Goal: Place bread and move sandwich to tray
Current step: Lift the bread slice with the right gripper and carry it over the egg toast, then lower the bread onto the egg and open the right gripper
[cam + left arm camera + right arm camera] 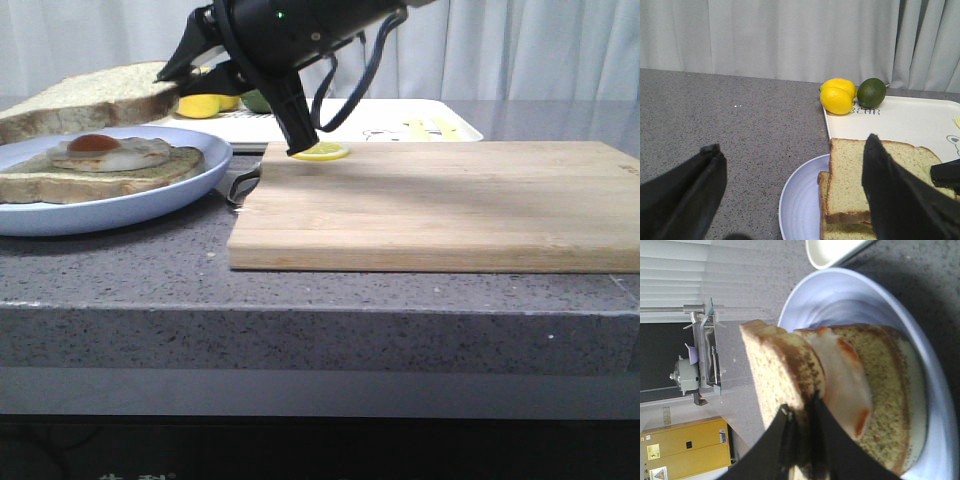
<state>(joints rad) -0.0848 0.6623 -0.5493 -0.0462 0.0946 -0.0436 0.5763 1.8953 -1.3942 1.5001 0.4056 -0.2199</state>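
The bread (pixel 90 95), a thick brown-crusted slice, hangs just above the round pale-blue plate (pixel 150 205) at the left. My right gripper (pixel 180 72) is shut on its crust edge (pixel 800 412). Under it lies the sandwich's lower slice with the fried egg (pixel 100 165) and its orange yolk (pixel 840 375). My left gripper (pixel 794 142) stands wide open left of the plate (pixel 800 200) with nothing between its fingers; it is out of the front view. The white tray (pixel 400 115) lies behind the plate and the board.
A wooden cutting board (pixel 440 200) fills the centre and right, with a lemon slice (pixel 322 152) at its far left corner. Two lemons (pixel 837 97) and a lime (pixel 871 92) sit at the tray's corner (pixel 910 120). Curtains hang behind.
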